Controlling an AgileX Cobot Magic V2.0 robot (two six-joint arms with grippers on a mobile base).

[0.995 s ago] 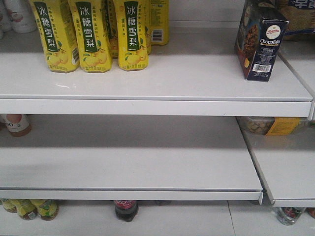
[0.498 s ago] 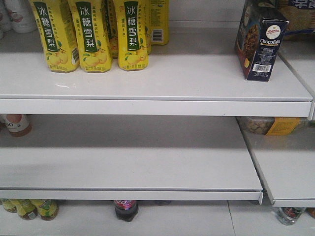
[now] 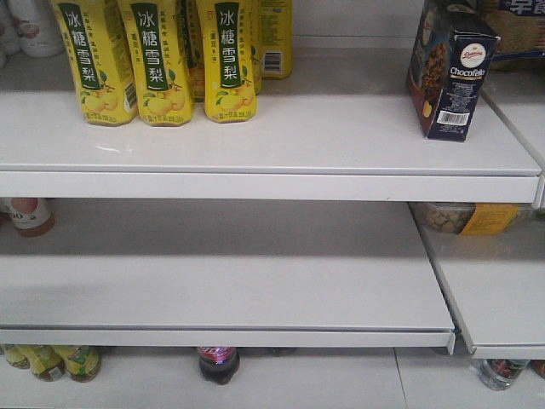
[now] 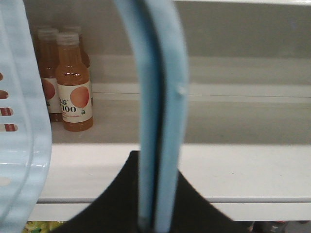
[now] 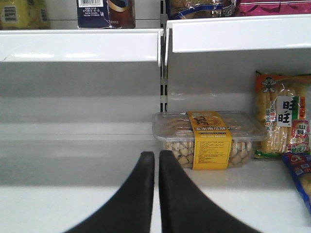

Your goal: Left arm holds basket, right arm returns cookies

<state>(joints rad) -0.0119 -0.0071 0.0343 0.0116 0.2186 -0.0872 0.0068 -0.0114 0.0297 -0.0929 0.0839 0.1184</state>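
The cookies (image 3: 451, 77), a dark navy "Chocofello" box, stand upright at the right end of the top shelf (image 3: 272, 136). Its lower edge also shows at the top of the right wrist view (image 5: 104, 12). My right gripper (image 5: 156, 154) is shut with nothing between its black fingers, low in front of the middle shelf and well below the box. My left gripper (image 4: 156, 162) is shut on the arched light blue handle (image 4: 160, 97) of the basket. The basket's slotted wall (image 4: 19, 121) fills the left edge of that view. Neither arm appears in the front view.
Yellow drink cartons (image 3: 157, 60) stand at the top shelf's left. A clear tub of snacks (image 5: 209, 141) and snack bags (image 5: 284, 116) lie on the middle shelf at right. Orange juice bottles (image 4: 73, 87) stand on a shelf beyond the basket. A cola bottle (image 3: 218, 362) sits below.
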